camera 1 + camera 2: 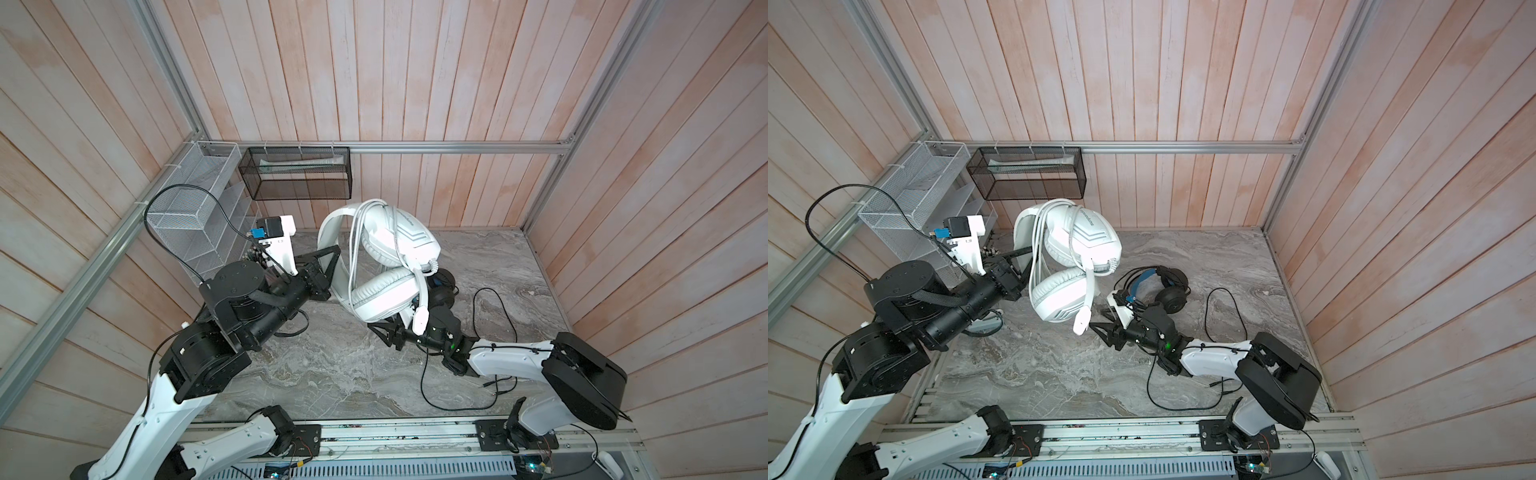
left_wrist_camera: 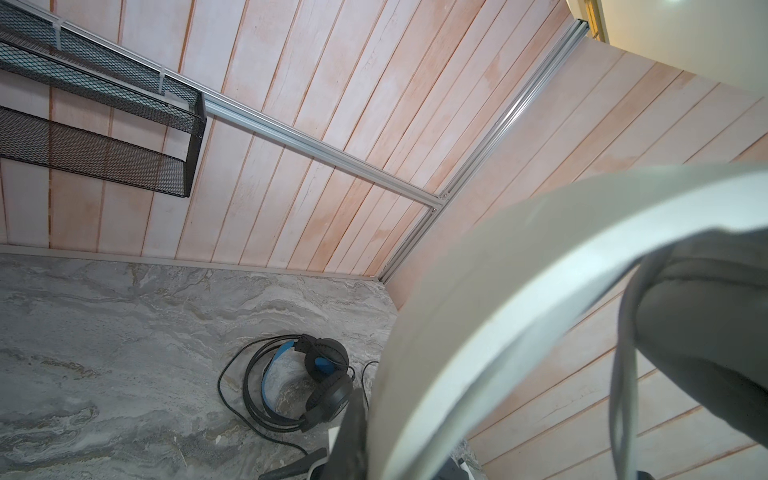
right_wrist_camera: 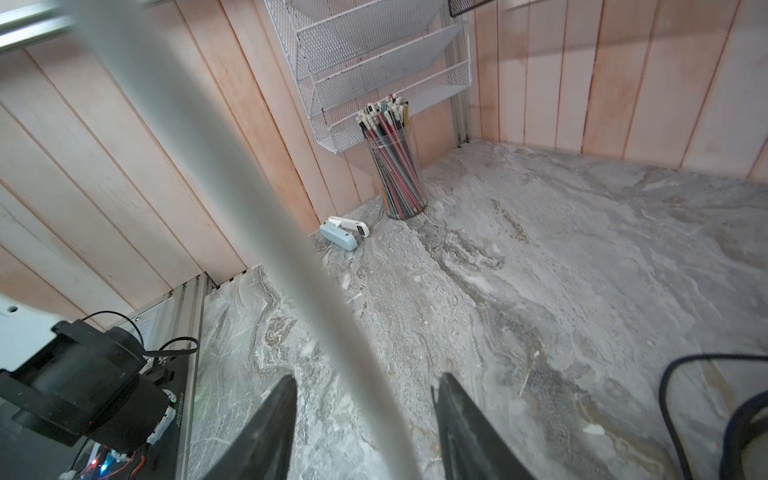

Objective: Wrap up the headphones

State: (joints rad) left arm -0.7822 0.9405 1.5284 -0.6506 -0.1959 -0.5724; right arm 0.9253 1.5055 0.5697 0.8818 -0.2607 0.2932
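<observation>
Left arm: rises from the near rail, elbow high at the left, forearm reaching in toward the middle. Left hand (image 1: 333,254) is clamped tight on the headband of the white headphones (image 1: 395,249) and holds them up clear of the tabletop (image 1: 332,374). Both top views show the two ear cups stacked one above the other. The white cable (image 1: 356,243) is draped in loops over the band. The mic boom (image 1: 420,305) hangs down past the lower cup.

Right arm: elbow bent at the right side, forearm running low and leftward over the tabletop. Right hand (image 1: 1099,328) points left, just below the lower cup, with the mic tip just beside its fingertips. In the right wrist view the jaws stand apart. A blurred white strip passes between them with a gap on either side. Cable or boom, I cannot tell. Nothing gripped.

Black headphones (image 1: 1167,286) lie flat on the tabletop behind the right wrist, blue-lined band showing. Their black cable (image 1: 1225,316) trails in loose loops toward the near edge.

Pencil cup (image 3: 399,178) stands in the far left corner under the white mesh rack (image 1: 195,208).
</observation>
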